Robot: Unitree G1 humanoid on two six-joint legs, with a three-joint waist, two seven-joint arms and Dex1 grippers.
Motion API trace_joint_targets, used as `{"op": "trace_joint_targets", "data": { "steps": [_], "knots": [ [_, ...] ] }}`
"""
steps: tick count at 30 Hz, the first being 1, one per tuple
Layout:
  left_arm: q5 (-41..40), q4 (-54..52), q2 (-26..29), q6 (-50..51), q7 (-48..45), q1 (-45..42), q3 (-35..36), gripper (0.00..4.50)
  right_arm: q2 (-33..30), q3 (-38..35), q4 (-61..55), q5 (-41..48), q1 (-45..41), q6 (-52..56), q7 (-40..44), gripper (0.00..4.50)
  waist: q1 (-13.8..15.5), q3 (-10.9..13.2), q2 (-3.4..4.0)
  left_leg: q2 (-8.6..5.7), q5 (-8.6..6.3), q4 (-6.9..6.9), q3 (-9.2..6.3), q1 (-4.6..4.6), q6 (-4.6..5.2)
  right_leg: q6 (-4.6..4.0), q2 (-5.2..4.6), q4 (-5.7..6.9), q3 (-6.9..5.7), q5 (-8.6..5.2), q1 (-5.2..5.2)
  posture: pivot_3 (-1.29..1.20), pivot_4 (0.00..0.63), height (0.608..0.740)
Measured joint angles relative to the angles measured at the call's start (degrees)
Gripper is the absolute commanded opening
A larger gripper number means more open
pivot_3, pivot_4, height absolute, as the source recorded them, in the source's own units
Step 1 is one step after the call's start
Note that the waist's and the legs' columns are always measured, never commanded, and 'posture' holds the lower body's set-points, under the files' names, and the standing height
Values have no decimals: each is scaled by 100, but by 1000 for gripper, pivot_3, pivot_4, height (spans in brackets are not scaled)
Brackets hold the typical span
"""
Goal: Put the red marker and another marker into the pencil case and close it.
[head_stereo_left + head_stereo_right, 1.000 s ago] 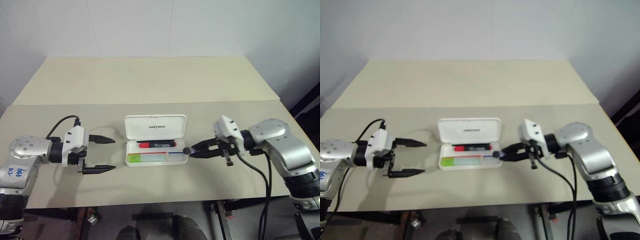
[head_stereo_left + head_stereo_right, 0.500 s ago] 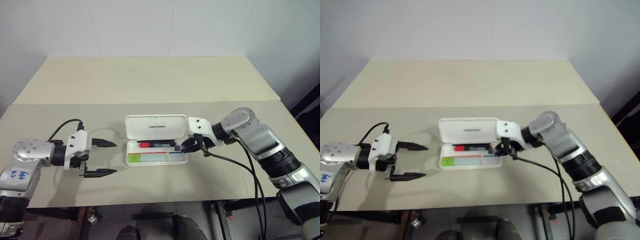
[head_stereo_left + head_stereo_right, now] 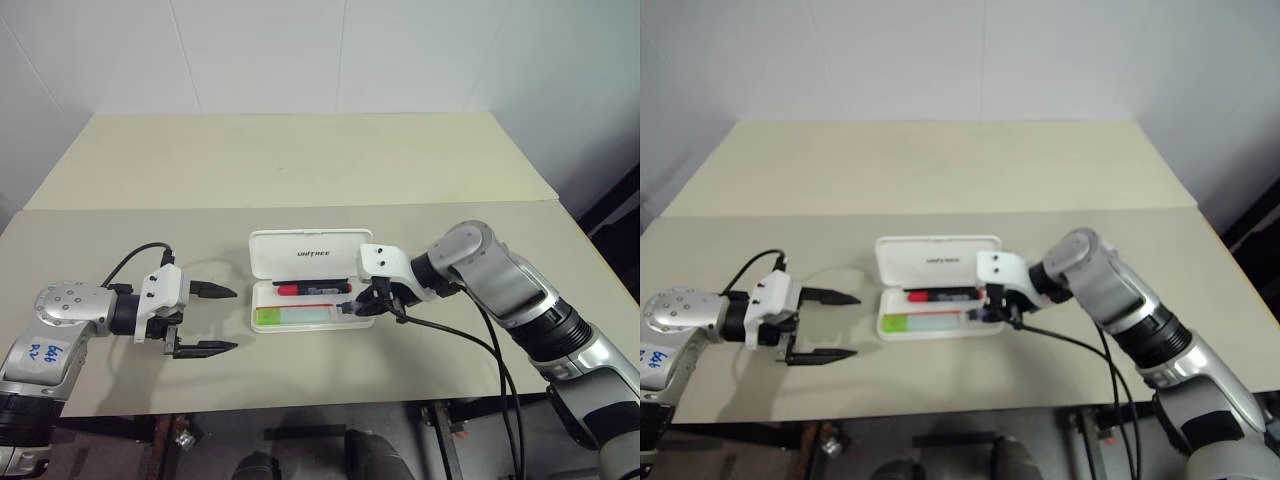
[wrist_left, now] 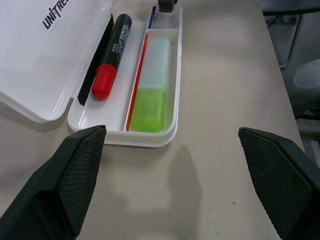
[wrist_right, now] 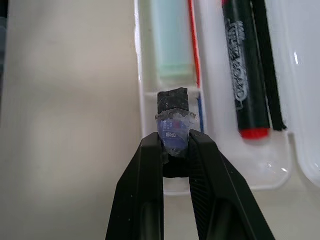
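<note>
The pencil case lies open on the table between the two grippers. The left gripper sits well off its left end. The right gripper hangs over its right end, a small clip-like object between its fingers. The red marker lies in the rear compartment, the light green marker in the front one.

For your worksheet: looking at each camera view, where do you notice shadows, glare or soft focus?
Left wrist view: soft shadows fall on the table just before the pencil case; the left gripper looms large and soft at the frame's lower corners. Right wrist view: small bright glints on the case's glossy plastic near the red marker. Left eye view: even light, faint shadows under the arms.
</note>
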Motion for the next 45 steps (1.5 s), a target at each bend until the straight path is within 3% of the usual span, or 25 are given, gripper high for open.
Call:
{"op": "trace_joint_targets", "data": {
  "steps": [6,18,24,33,37,42,45],
  "knots": [
    [0,0,0,1,4,-1,-1,4500,58,35,39,-21,124,-56,-93,363,2,0,0,0,0,0,0,0,0,0,0,0,0,0,0,0,150,740],
    [-2,-2,0,7,16,4,0,4500,76,166,283,-200,119,-413,-86,4484,-5,0,0,0,0,2,0,1,0,0,1,1,0,0,0,0,150,740],
    [-14,-14,-1,31,28,0,0,4500,246,-419,13,462,160,-269,-69,4484,4,0,0,1,0,1,-2,0,0,0,1,2,-2,0,0,0,150,740],
    [-166,59,-26,178,88,-145,164,4500,-77,-2418,-564,2229,1620,-733,264,4484,150,-1,-2,-1,-2,2,-3,-1,2,6,-1,-19,-4,4,11,0,150,740],
    [-297,93,-34,316,137,-276,369,4500,-308,-3111,-506,2647,1995,-920,271,4484,148,-1,-2,-1,-2,2,-3,7,2,5,0,-23,-3,3,13,0,150,740],
    [-400,281,-34,380,115,-273,513,4500,-432,-3416,-346,2749,2041,-1177,214,4484,101,-1,-3,2,-1,2,2,18,1,3,4,-16,2,2,13,0,150,740],
    [-429,321,-34,380,74,-266,584,3914,-432,-3415,-193,2759,2040,-1336,185,4500,118,-1,-2,1,-1,2,2,19,0,3,4,-14,4,2,13,0,150,740]
  ]
}}
